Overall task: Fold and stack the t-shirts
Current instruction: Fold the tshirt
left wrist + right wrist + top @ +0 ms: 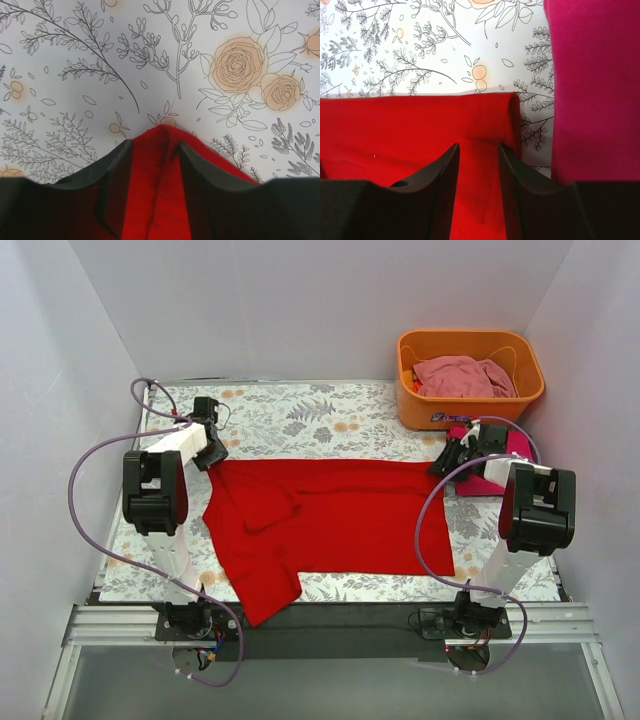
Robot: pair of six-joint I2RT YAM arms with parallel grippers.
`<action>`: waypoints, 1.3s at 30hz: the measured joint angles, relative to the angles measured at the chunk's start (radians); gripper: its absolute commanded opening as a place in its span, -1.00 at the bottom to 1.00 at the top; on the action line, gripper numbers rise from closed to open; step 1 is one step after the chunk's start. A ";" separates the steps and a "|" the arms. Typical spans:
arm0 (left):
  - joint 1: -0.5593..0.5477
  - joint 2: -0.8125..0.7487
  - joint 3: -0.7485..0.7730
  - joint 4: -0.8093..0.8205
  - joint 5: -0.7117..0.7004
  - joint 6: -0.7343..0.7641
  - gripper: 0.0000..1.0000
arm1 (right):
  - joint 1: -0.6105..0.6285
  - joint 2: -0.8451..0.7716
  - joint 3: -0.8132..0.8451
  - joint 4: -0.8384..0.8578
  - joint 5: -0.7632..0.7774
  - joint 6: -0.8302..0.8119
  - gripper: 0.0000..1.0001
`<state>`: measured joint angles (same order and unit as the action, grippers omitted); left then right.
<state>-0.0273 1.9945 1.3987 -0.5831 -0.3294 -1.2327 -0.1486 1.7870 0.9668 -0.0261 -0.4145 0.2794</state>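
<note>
Across bench (330,415) middle – noting red t-shirt (330,520) lying spread flat, sleeve trailing nearward | far right – noting orange basket (460,335) holding pale pink t-shirt (462,377) | just nearer – noting magenta t-shirt (595,90) lying on bench | at red far-left corner – noting left tool (155,150) straddling cloth, moderately wide | at far-right corner – noting right tool (479,150) likewise moderately wide, beside magenta t-shirt

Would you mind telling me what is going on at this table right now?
The robot is working on a red t-shirt spread across the flowered table. The left tool is at the shirt's far left corner, with red cloth bunched between its fingers. The right tool stands open over the far right corner. A magenta t-shirt lies on the table just beyond that corner, and a pale pink t-shirt sits in the orange basket.
</note>
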 measured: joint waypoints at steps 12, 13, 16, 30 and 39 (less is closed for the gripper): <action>0.006 -0.265 -0.043 -0.060 0.079 -0.068 -0.05 | 0.013 -0.154 -0.003 -0.052 -0.009 -0.010 -0.13; 0.006 -0.301 -0.072 -0.061 0.101 -0.079 -0.10 | 0.018 -0.169 -0.010 -0.050 -0.014 -0.009 -0.17; 0.004 -0.381 -0.166 -0.061 0.183 -0.109 -0.12 | 0.039 -0.200 -0.039 -0.052 -0.039 -0.004 -0.20; -0.139 -0.846 -0.764 0.014 0.439 -0.263 0.15 | 0.476 -0.235 -0.191 0.118 -0.162 0.124 -0.18; -0.158 -0.861 -0.852 0.146 0.446 -0.297 0.11 | 0.708 -0.085 -0.188 0.396 -0.182 0.305 -0.11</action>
<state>-0.1852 1.1336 0.5468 -0.4374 0.1162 -1.5299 0.5594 1.7023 0.7784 0.3702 -0.5961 0.5846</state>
